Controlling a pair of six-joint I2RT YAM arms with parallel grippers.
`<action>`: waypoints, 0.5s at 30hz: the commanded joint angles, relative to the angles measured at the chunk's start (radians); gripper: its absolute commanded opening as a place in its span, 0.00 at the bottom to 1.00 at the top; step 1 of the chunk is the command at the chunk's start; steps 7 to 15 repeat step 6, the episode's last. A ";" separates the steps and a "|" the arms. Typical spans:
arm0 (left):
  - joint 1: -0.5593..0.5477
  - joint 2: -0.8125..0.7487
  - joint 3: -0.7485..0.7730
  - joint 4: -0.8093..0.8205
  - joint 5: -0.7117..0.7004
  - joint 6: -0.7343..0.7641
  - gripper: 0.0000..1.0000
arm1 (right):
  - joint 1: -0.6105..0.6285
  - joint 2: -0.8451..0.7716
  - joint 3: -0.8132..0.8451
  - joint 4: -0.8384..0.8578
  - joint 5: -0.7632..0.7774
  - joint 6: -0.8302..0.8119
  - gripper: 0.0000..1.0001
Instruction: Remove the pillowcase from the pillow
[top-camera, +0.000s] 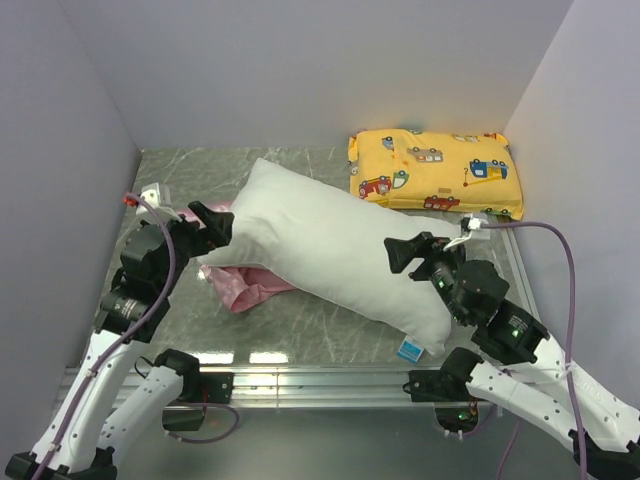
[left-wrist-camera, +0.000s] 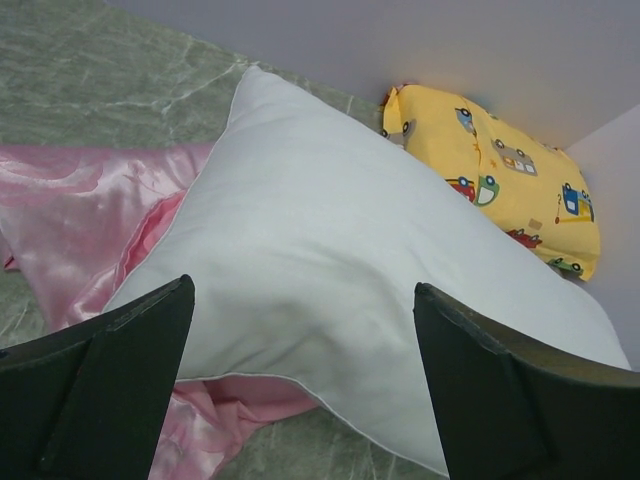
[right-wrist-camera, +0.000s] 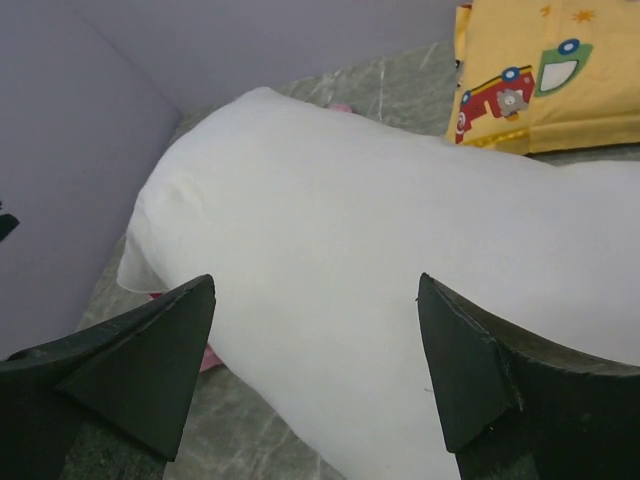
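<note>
Overhead and wrist close-ups of pillow (top-camera: 330, 250)

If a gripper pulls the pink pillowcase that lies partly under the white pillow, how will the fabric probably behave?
The pillowcase is probably floppy: it lies crumpled in folds. Its shiny surface suggests it is slippery, so it may slip from a grip. The pillow rests on part of it, so a pull may also shift the pillow.
</note>
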 joint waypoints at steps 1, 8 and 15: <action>-0.002 -0.017 -0.009 0.054 0.032 0.019 0.96 | -0.005 -0.010 -0.006 -0.027 0.062 -0.013 0.89; -0.002 -0.012 -0.006 0.058 0.045 0.015 0.96 | -0.005 0.004 -0.006 -0.034 0.057 -0.016 0.89; -0.002 -0.012 -0.006 0.058 0.045 0.015 0.96 | -0.005 0.004 -0.006 -0.034 0.057 -0.016 0.89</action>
